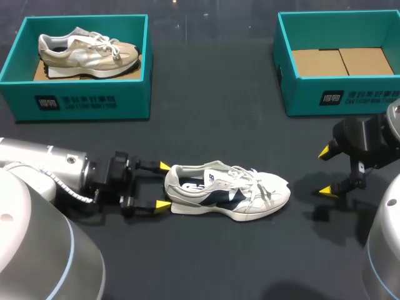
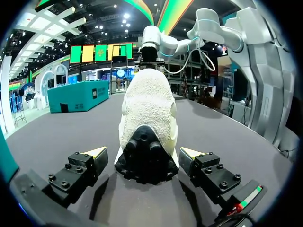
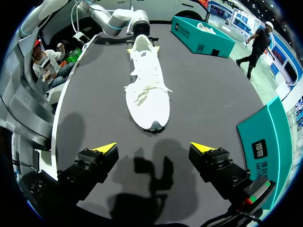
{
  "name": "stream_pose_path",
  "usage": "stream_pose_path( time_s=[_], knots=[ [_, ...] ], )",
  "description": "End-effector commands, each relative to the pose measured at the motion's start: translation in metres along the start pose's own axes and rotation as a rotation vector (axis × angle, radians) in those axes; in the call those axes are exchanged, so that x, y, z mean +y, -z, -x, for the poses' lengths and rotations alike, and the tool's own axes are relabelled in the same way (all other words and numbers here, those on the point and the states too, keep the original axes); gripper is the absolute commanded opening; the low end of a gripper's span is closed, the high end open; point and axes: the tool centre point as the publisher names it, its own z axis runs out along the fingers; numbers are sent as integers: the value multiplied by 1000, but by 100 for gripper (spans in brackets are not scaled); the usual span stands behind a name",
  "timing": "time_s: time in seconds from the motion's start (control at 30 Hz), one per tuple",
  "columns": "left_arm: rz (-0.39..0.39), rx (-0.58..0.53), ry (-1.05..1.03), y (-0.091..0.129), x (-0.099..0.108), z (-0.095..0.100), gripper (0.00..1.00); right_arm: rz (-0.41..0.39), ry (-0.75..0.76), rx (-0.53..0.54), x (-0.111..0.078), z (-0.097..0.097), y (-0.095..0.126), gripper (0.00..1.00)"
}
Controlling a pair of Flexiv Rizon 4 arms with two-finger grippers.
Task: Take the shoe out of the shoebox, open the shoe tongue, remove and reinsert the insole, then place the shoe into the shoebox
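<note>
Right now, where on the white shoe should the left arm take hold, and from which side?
At the heel, from behind: it is the white shoe's narrow end, facing the left gripper, whose open fingers flank it. One finger on each side wall should clamp it.

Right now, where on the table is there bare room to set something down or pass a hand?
Bare table lies between the left box and the right box, and on down to the white shoe. The right box is empty. Crowded: the shoe's heel, flanked by the left gripper; the right gripper stands off the toe.
</note>
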Motion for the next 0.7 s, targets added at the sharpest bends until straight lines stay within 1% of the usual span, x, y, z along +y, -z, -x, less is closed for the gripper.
stream_pose_path(
  time_s=[0.03, 0.7],
  knots=[
    [6, -1, -3, -4, -2, -1, 100, -1, 1, -2, 0, -1, 0, 100],
    [-1, 25, -4, -25, -11, 1, 100, -1, 1, -2, 0, -1, 0, 100]
  ],
)
